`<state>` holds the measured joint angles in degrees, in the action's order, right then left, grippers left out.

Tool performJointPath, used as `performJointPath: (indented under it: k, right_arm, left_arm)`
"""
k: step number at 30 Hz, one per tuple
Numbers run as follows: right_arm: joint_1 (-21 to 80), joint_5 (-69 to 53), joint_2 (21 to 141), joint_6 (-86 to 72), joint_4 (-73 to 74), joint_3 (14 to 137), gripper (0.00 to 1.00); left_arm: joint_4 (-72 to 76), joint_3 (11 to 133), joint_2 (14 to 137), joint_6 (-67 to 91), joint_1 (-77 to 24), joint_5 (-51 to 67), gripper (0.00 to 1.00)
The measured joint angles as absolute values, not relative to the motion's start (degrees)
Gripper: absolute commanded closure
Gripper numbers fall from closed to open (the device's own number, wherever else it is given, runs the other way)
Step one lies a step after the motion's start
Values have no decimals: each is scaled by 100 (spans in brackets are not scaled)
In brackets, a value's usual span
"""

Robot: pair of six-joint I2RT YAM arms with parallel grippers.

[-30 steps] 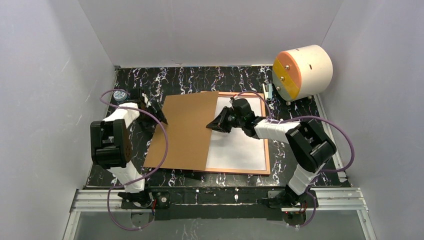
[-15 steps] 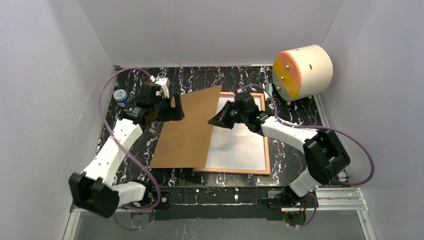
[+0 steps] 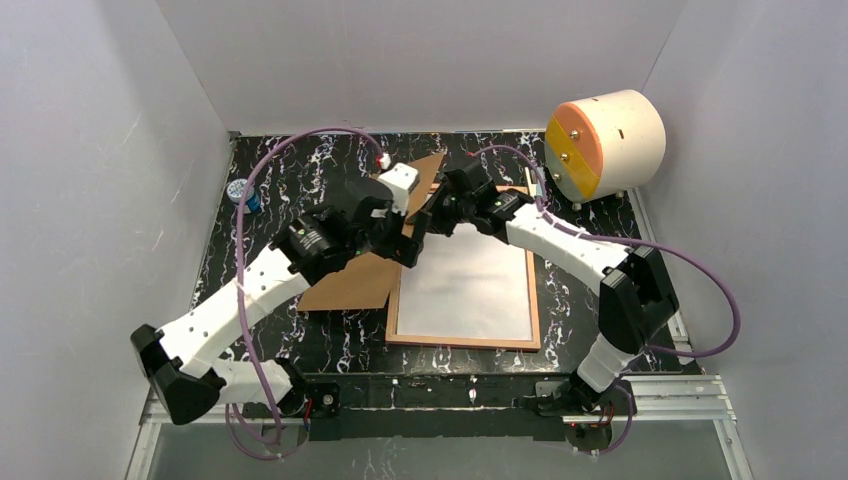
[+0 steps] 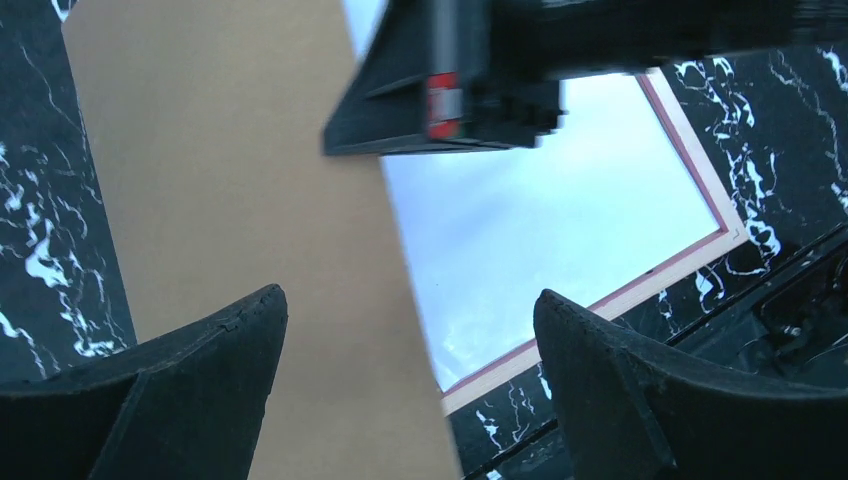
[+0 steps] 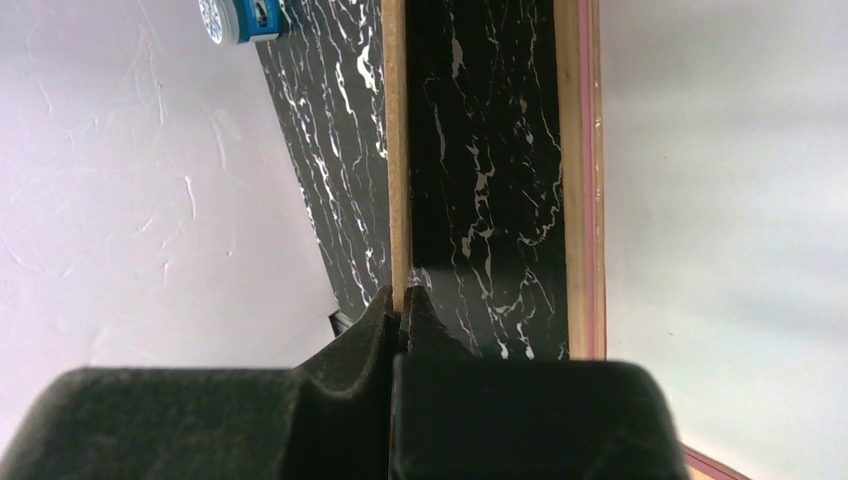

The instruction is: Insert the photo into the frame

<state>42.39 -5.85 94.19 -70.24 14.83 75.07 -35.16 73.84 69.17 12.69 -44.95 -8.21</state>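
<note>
Two things lie flat nearest on the black tabletop (image 3: 340, 325): the frame (image 3: 462, 342) and, inside it, the photo (image 3: 470, 290) with its white side up. Just left of them, the left tool (image 4: 408, 300) hangs with fingers spread wide above the brown board (image 3: 345, 285). Farther, the right tool (image 5: 400, 298) pinches this board's thin edge. A small blue jar (image 3: 243, 192) and a cream drum (image 3: 605, 143) stand at the back.

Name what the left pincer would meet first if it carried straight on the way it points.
Probably the brown backing board, its edge lined up inside the open left pincer; depth is unclear.
</note>
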Motion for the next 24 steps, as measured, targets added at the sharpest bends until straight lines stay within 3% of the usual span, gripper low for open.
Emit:
performJointPath:
  k: [5,12,21,24]
  right_arm:
    - [4346,-351,9909,-7181,2003,8449,99]
    - [4357,-189,10169,-7400,2296,8991,99]
    - [4353,-379,10173,-7579,2364,8991,99]
    - [4353,-493,10173,-7644,2349,8991,99]
  left_arm:
    - [-3911,8106,7354,972,-5242,-1514,10]
    - [-4515,8471,7835,1046,-5959,-3389,33]
    - [-4493,7999,7782,1199,-5981,-4230,36]
    - [-4414,7793,7690,1197,-5981,-4219,51]
